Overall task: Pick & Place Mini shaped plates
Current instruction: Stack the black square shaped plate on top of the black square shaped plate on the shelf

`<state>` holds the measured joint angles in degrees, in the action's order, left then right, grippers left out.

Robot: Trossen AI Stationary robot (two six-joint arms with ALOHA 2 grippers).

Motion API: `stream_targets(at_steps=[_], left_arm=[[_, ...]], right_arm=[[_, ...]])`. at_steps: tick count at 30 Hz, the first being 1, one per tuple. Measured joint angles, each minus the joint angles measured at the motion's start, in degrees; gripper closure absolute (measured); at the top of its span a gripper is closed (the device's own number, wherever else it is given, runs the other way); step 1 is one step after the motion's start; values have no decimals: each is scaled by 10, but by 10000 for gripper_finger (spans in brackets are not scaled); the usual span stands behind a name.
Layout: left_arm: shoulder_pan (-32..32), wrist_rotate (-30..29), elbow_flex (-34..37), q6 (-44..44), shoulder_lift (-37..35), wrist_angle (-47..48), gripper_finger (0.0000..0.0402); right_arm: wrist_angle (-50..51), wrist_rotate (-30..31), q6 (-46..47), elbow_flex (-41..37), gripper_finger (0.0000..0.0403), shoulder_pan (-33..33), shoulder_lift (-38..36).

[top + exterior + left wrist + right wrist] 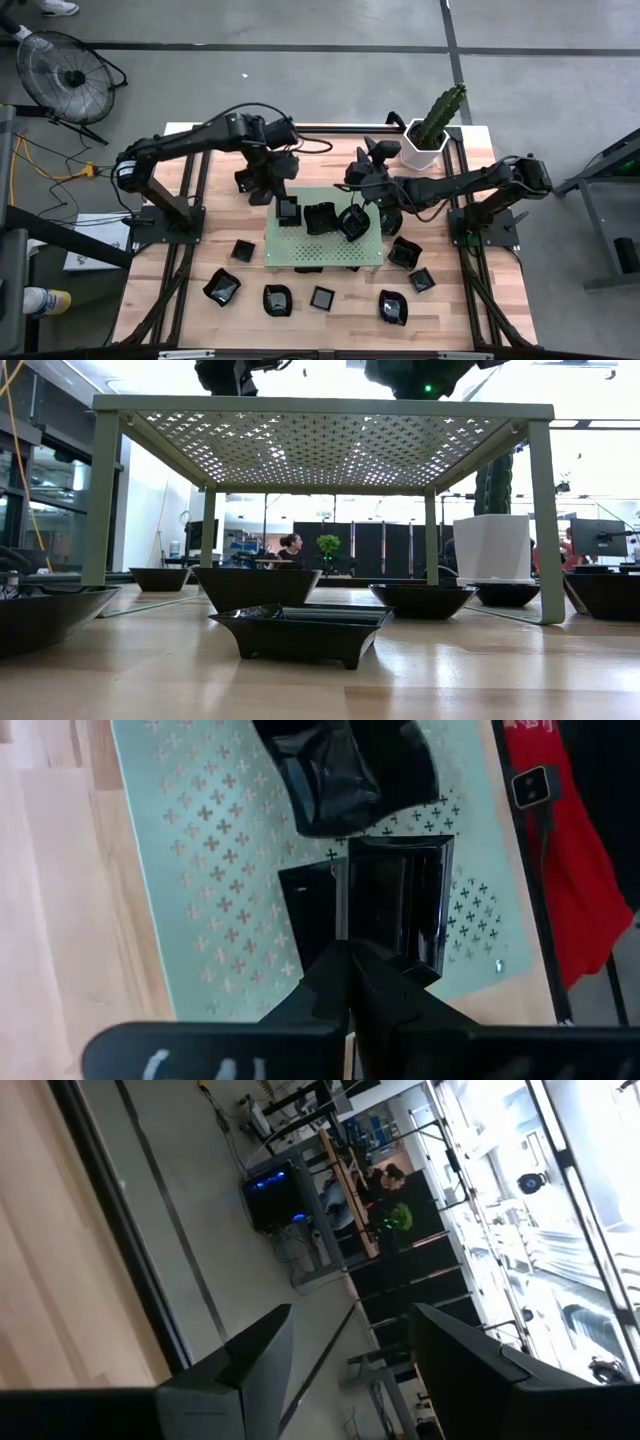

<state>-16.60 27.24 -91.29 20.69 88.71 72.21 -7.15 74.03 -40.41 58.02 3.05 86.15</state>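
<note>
A green perforated board point(322, 250) stands on legs at the table's middle, with three black mini plates point(320, 218) point(352, 224) resting on it. Over the board's far left corner, my left gripper point(287, 198) is shut on a small square black plate point(395, 900). My right gripper point(350, 1380) hovers over the board's far right part and points about level toward the room. It is open, with nothing between its fingers. Several more black plates point(277, 300) lie on the wood around the board. My left gripper pinches one side rim point(346, 935) of the square plate between its two fingers. The fingers slant down onto it from the far left. The plate hangs tilted below the fingertips over the board, and another square black plate lies on the board beside it.
A white hexagonal pot with a cactus point(425, 148) stands at the far right corner. Loose plates lie along the near edge point(222, 288) point(393, 307) and to the board's right point(404, 252). One more point(243, 250) lies to its left. Bare wood shows on the left side.
</note>
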Motion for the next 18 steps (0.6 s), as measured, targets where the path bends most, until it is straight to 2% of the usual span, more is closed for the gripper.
stream_targets(at_steps=[13, 18], left_arm=[[25, -101, 1, -47, 5, -3, 401], [25, -101, 1, -49, 7, -1, 401]], right_arm=[[46, -13, 41, 0, 206, 0, 0], [58, -10, 47, 0, 206, 0, 0]])
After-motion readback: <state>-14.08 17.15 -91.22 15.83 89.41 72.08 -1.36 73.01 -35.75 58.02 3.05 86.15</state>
